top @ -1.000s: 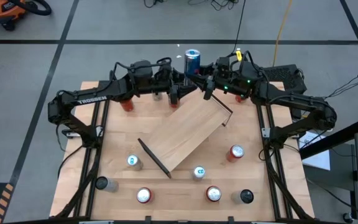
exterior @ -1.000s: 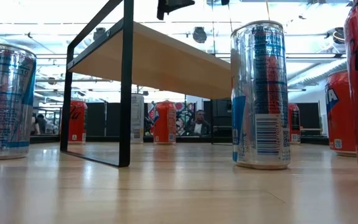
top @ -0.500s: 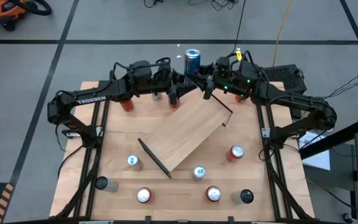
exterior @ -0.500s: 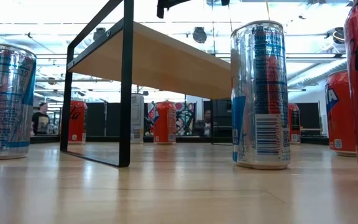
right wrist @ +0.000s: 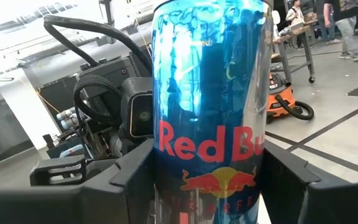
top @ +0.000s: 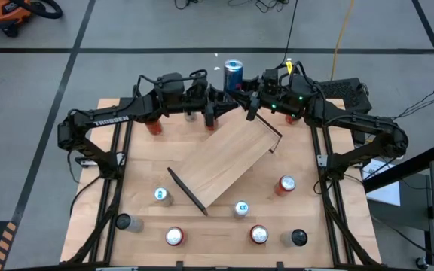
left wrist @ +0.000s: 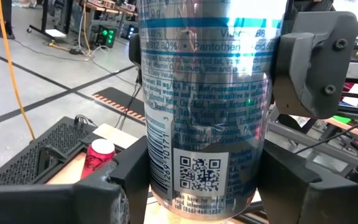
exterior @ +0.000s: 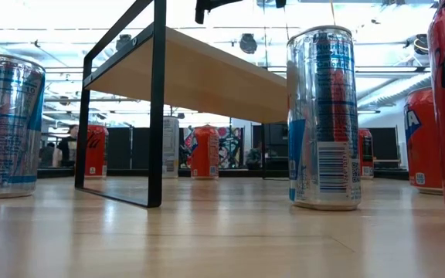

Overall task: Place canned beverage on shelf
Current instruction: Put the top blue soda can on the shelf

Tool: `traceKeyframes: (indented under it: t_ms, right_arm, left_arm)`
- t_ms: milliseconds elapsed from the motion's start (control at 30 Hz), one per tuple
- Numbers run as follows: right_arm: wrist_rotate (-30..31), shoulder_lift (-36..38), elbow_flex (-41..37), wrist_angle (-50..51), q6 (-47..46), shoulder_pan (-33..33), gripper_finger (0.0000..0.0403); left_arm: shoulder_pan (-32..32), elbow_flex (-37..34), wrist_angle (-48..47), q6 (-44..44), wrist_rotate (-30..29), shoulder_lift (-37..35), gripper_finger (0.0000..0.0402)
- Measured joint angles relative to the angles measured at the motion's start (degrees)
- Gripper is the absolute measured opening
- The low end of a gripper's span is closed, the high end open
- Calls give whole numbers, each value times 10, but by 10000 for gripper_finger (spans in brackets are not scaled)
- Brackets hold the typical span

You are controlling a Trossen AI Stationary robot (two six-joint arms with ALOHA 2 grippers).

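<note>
A tall blue-and-silver can (top: pixel 233 73) stands upright in the air above the table's far edge, between my two grippers. My left gripper (top: pixel 223 96) reaches it from the left and my right gripper (top: pixel 242 95) from the right, and both are shut on it. The can fills the left wrist view (left wrist: pixel 207 93) and the right wrist view (right wrist: pixel 210 112). The shelf (top: pixel 224 162), a light-wood board, lies diagonally across the table's middle. It stands on its black end brackets (exterior: pixel 157 108). My left gripper pinches the can's lower body (left wrist: pixel 154 177) between its two fingers (left wrist: pixel 126 186), one on each side. The fingers come level from the table's left. The can is upright and lifted clear. My right gripper pinches the can's body (right wrist: pixel 160 180) between its two fingers (right wrist: pixel 129 180), higher up than the left one. The fingers come about level from the table's right. The can stays upright and clear of the table.
Several cans stand on the table's near half: red ones (top: pixel 285 184) (top: pixel 258 235) (top: pixel 174 237), silver-blue ones (top: pixel 162 196) (top: pixel 241 208) and dark ones (top: pixel 123 222) (top: pixel 298 238). Another red can (top: pixel 154 126) stands at the far left. The table's black frame rails (top: pixel 115 173) run along both sides.
</note>
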State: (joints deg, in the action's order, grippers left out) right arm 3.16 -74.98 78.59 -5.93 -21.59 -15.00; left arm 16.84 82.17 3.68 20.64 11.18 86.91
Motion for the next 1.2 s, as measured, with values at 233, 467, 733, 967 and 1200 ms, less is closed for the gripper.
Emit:
traceKeyframes:
  t_ms: [233, 467, 733, 967, 1200]
  right_arm:
    - [-1, 0, 0, 1, -1, 0, 209]
    - [-5, 4, 0, 6, -3, 0, 232]
    - [-52, 17, 2, 6, -25, 0, 309]
    - [-83, 17, 1, 7, -32, 0, 315]
    - [-92, 17, 24, 35, -23, 0, 315]
  left_arm:
    - [0, 0, 0, -1, 4, 0, 221]
    - [0, 0, 1, -5, 21, 0, 220]
    - [0, 0, 4, -6, 76, 0, 220]
    - [0, 0, 6, -21, 115, 0, 220]
    - [2, 0, 6, -24, 149, 0, 220]
